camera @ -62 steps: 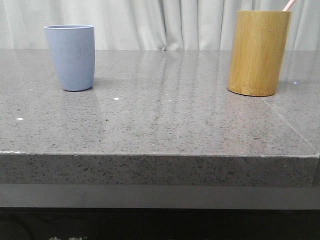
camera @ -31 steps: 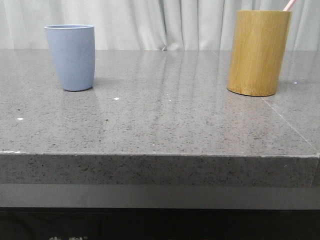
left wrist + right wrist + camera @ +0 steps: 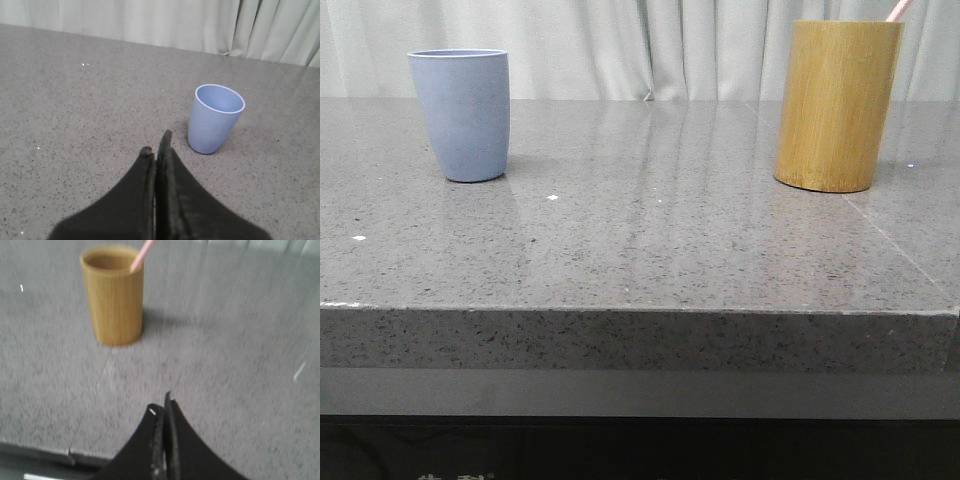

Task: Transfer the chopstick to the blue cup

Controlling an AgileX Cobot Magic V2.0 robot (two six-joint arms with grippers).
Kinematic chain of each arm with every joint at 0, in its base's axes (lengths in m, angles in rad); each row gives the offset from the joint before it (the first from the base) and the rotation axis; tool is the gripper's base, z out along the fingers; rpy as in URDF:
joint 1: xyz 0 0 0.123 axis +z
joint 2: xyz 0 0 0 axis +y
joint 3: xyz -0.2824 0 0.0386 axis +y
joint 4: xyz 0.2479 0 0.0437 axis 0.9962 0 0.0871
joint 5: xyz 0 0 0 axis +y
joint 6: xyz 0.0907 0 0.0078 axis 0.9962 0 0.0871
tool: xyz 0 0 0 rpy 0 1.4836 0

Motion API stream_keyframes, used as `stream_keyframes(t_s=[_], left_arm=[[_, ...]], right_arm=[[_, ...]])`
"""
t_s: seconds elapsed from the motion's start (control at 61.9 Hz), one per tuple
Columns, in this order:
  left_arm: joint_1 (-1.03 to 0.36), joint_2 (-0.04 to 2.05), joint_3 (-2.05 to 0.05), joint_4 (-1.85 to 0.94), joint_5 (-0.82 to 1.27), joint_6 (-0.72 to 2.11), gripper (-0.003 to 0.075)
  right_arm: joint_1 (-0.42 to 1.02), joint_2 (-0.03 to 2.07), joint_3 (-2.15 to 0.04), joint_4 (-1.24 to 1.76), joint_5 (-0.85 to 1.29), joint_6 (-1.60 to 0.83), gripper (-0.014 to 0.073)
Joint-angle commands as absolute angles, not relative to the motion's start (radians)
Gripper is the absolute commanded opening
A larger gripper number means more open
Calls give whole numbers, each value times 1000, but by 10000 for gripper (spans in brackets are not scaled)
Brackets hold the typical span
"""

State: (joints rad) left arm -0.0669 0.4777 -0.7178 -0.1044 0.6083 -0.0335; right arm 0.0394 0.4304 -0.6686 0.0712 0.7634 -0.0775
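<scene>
In the front view you have the blue cup (image 3: 460, 115) standing upright at the upper left of the frame and the bamboo holder (image 3: 837, 105) upright at the upper right, well apart, with a wide bare stretch of grey stone countertop (image 3: 650, 240) between them. The counter's front edge runs straight across the lower middle of the frame, and both vessels sit well back from it. The chopstick (image 3: 898, 9) pokes out of the holder's mouth at the top right corner, leaning to the right; you see only its pink tip there. A pale curtain (image 3: 640, 45) closes off the back, beyond the far edge of the counter. In the left wrist view your left gripper (image 3: 156, 145) has its dark fingers pressed together with nothing between them, hovering over bare counter just beside the cup, which stands right of centre with its mouth open toward the camera and its inside bare. In the right wrist view, somewhat blurred, your right gripper (image 3: 161, 407) is likewise pressed together and holds nothing, low in the frame near the counter's front edge at lower left; the holder stands at upper left with open counter between it and the fingertips, the chopstick resting against its rim.
</scene>
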Motion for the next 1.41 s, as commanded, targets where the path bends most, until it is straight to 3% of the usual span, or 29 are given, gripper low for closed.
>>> stream_keyframes(t_s=[0.0,0.242,0.323,0.42,0.517,0.598,0.776,1.067,1.39], left_arm=[[-65,524,-750,-123,525,-42,-19],[-65,612,-748,-55,538,-33,-17],[-65,630,-748,-23,541,-33,20],[-65,647,-748,-15,539,-31,186],[-65,656,-748,-15,537,-31,424],[-65,665,-748,-17,539,-31,535],[-109,679,-748,-88,533,25,501],[-300,749,-769,-125,514,69,471],[-339,1044,-1079,-125,690,69,471]], right_arm=[[34,486,-702,69,715,-80,-66],[34,553,-702,71,732,-80,-62],[34,556,-702,74,728,-80,1],[34,556,-702,74,723,-80,175],[34,556,-702,74,727,-80,430],[34,556,-702,74,736,-80,538],[34,556,-701,89,735,-79,561],[34,557,-704,107,714,-52,561],[34,557,-704,109,719,-52,561]])
